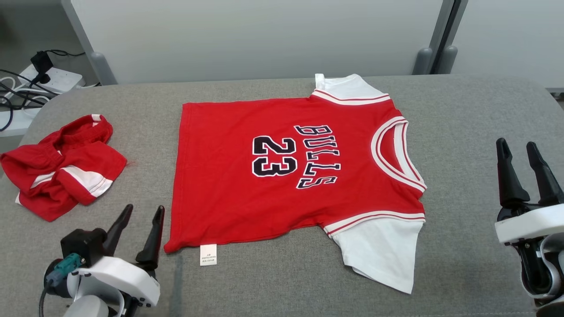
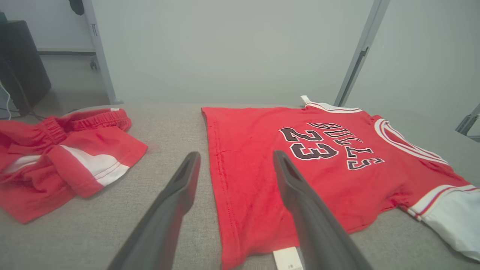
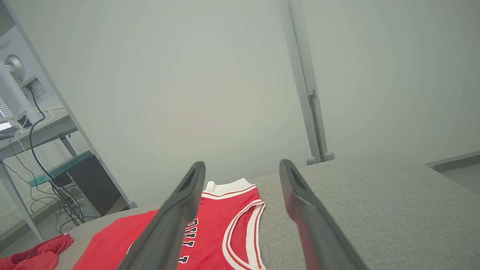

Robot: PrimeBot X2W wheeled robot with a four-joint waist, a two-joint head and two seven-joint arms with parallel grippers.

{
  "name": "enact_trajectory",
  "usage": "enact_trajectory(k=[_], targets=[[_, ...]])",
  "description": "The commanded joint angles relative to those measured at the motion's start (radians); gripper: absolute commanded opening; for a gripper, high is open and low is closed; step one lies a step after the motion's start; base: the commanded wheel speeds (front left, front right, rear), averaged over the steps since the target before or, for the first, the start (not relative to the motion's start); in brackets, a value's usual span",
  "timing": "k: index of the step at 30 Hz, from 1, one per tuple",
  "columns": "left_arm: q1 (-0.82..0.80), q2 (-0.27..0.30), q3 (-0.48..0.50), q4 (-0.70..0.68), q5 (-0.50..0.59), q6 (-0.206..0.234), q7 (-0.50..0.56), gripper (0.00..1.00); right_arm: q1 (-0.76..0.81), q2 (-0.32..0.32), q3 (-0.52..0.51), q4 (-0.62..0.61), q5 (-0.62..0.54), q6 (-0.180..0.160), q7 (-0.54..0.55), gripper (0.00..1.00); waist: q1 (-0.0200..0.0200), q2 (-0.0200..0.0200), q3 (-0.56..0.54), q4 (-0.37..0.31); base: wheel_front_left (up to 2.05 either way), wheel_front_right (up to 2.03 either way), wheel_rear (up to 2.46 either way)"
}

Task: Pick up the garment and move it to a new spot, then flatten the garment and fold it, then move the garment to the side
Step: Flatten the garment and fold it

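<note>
1. Red and bunched up, the shorts (image 1: 61, 169) on the left of the grey table (image 1: 476, 114) are folded over themselves, so their full shape cannot be made out.
2. A white label (image 1: 208, 254) sticks out at the near hem corner of the shirt (image 1: 229, 193); its print is too small to read.
3. The far sleeve (image 1: 348, 88) shows as a short white patch by the table's back edge, while the near sleeve (image 1: 383, 251) lies spread out.
4. The left wrist view cuts the near sleeve off at its right edge. In the right wrist view one dark finger covers part of the lettering (image 1: 295, 156), and the bottom edge cuts the shirt off.
5. The shirt lies flat, front up, in the middle of the table, apart from the shorts.
6. Its long axis runs left to right across the table. The hem points to the robot's left and the neck opening to its right, with one sleeve toward the near edge and one toward the far edge. The lettering lies on its side, letter tops toward the neck.
7. The left gripper (image 1: 144, 210) has its fingers spread wide and holds nothing. It sits just beside the near hem corner; whether it touches the cloth cannot be told.
8. The right gripper (image 1: 515, 145) also stands wide and empty, well apart from the shirt at the table's right side. Its body is cut off by the edge of the head view.
</note>
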Motion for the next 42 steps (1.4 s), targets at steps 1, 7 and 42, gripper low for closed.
enact_trajectory(k=[1,7,42], targets=[[0.001,0.008,0.060,-0.031,0.023,0.008,-0.006,1.00,0.005,-0.009,0.023,-0.012,-0.021,0.005,-0.027,1.00,0.0000,0.0000,-0.012,0.003,0.00,0.00,0.00],[0.055,-0.041,0.122,-0.052,0.086,-0.001,-0.006,1.00,0.044,0.007,-0.006,-0.011,-0.105,0.005,-0.054,1.00,0.0000,0.0000,-0.024,0.008,0.00,0.00,0.00],[0.233,-0.235,0.355,-0.190,0.373,-0.031,-0.006,1.00,0.282,0.192,-0.113,-0.079,-0.488,0.005,-0.058,1.00,0.0000,0.0000,-0.042,0.035,0.00,0.00,0.00]])
